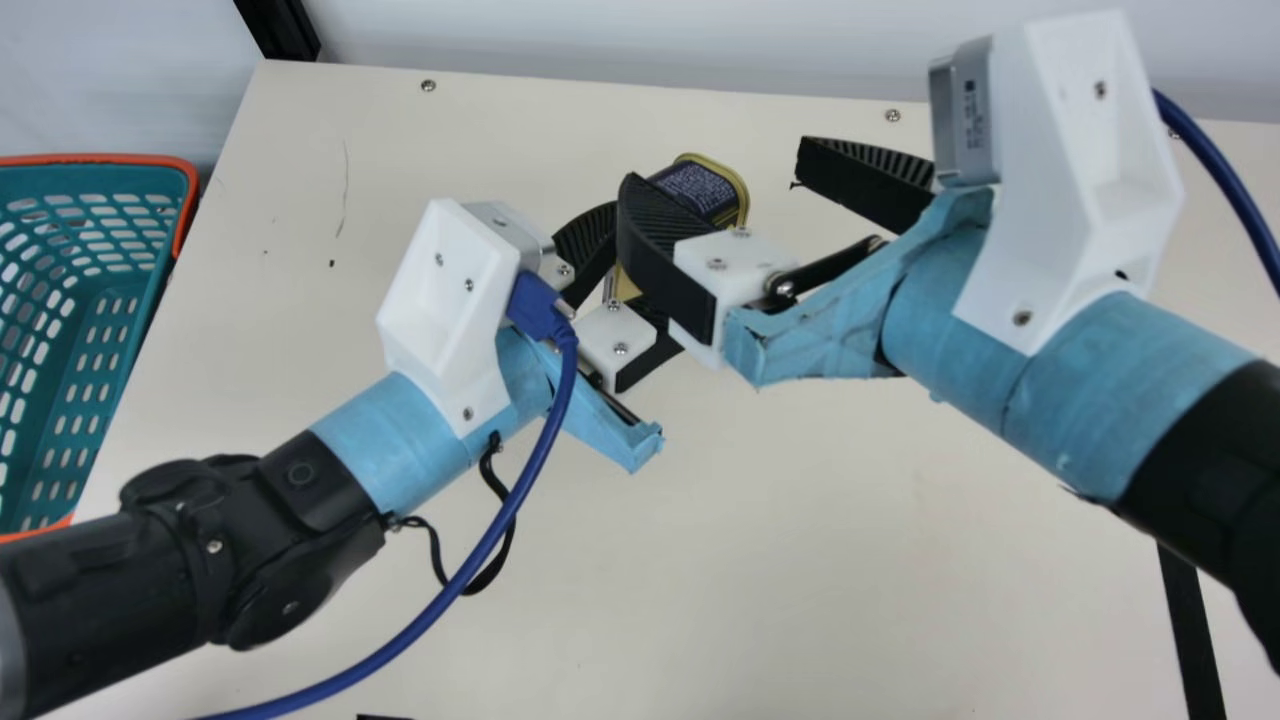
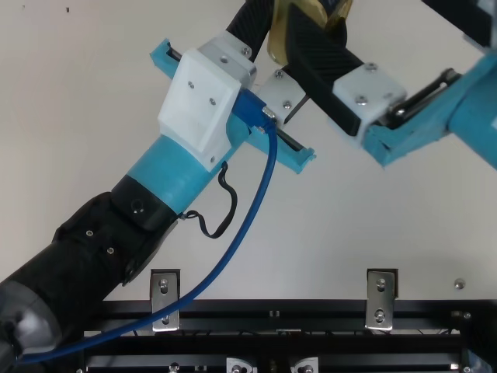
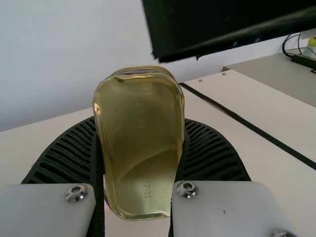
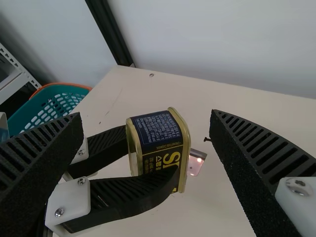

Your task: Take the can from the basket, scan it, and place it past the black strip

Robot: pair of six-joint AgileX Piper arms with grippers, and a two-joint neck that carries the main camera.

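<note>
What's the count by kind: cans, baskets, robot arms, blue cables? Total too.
Can: 1
Basket: 1
Robot arms: 2 (left arm, right arm)
Blue cables: 2 (left cable, right cable)
Total: 6

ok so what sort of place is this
Probably a robotics lab or test station, perhaps a mock checkout. The left arm and right arm share a cream table with metal rails along one edge, beside a shopping-style basket.
</note>
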